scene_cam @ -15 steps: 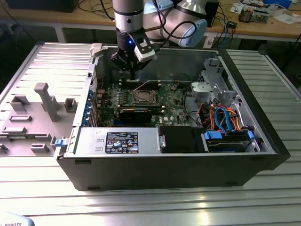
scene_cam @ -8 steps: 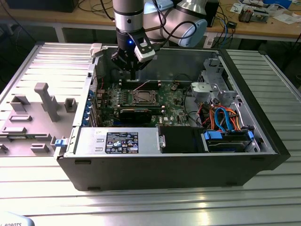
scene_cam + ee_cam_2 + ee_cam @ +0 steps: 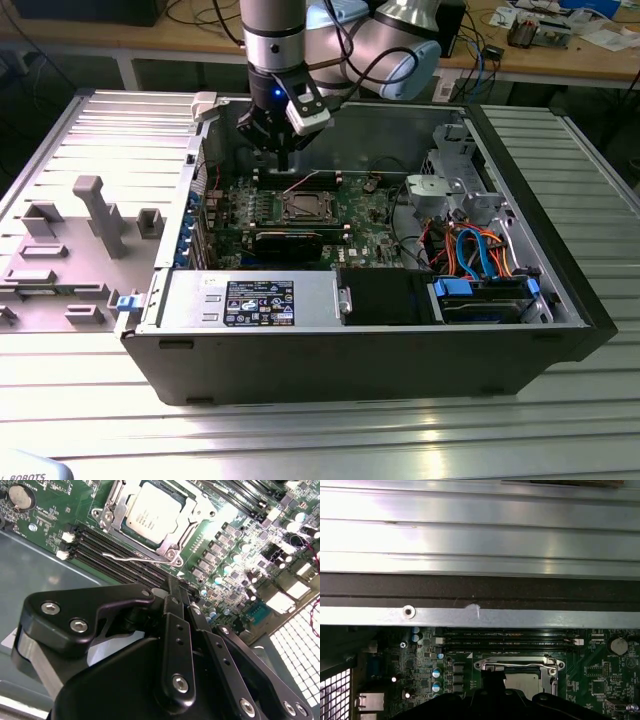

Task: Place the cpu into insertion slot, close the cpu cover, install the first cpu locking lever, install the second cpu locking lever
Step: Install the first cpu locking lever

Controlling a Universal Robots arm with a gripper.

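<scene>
Silver cpu [image 3: 150, 512] in insertion slot [image 3: 167, 550] under closed cpu cover [image 3: 195, 515]; memory slots [image 3: 115, 555] between it and jaws; jaws together.

Exterior view: you look down from high and well back into the open computer case [image 3: 360, 355] on the ribbed table [image 3: 300, 440]. Second wrist view: close over the motherboard [image 3: 45, 527], past the claw [image 3: 176, 587]. First wrist view: close too, facing the case wall [image 3: 530, 616]. All three share the cpu [image 3: 304, 208] [image 3: 150, 512] [image 3: 522, 682]; both wrist views share the memory slots [image 3: 115, 560] [image 3: 510, 641].
</scene>
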